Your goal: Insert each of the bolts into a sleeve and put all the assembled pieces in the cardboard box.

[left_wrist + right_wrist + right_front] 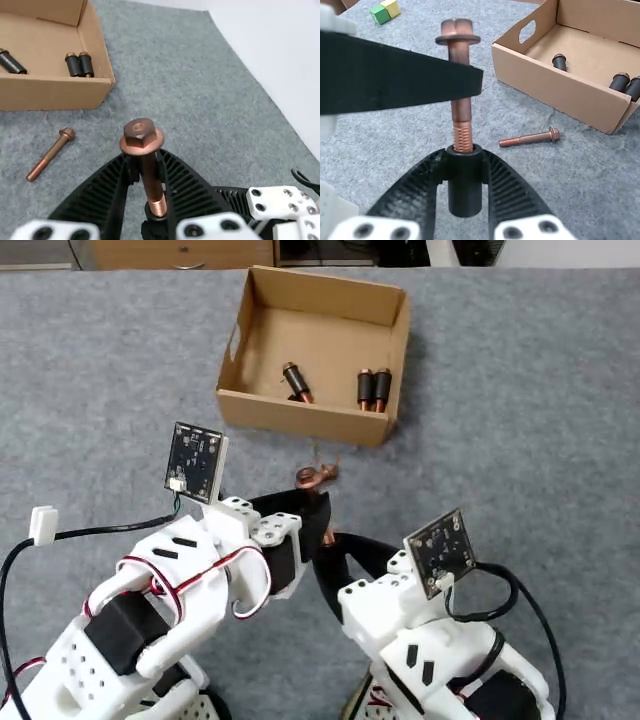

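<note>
The fingers [107, 187] of the left gripper [145, 161] squeeze a bolt [141, 137] by its middle, and the right gripper [464, 159] pinches a black sleeve [464, 190] at the bolt's tip, lined up so it can slide in. They meet near the cardboard box [300, 422], where three done pieces [373, 388] lie. A spare bolt [530, 137] lies on the mat [520, 390].

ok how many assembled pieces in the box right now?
3 assembled pieces in the cardboard box: one alone near the middle, two side by side by its right wall. None looks hidden.
</note>
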### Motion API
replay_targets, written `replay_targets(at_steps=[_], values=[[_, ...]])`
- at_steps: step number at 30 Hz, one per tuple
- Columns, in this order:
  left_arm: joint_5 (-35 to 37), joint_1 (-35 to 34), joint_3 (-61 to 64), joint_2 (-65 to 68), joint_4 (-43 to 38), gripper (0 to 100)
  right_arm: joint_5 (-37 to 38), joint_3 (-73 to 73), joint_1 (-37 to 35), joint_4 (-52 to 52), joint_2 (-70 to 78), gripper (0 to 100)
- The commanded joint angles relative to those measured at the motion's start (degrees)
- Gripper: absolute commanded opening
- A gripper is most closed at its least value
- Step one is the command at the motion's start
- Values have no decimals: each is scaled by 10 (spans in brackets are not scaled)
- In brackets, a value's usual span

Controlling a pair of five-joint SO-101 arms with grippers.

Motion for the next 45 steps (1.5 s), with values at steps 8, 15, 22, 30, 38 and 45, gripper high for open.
replay_targets(at_steps=[8, 15, 22, 30, 38, 45], values=[[-3, 29, -22, -4, 31, 19, 2, -24, 13, -17, -46, 2], [-3, 30, -20, -27, 37, 19, 2, -26, 17, -17, -46, 2], [-15, 33, -11, -95, 84, 24, 2, -25, 22, -17, -46, 2], [-30, 28, -2, -98, 81, 180, 2, -24, 23, -17, -46, 2], [-30, 18, -14, -99, 93, 168, 4, -27, 51, -39, -46, 2], [-34, -100, -53, -100, 102, 167, 3, -24, 152, -141, -31, 2]])
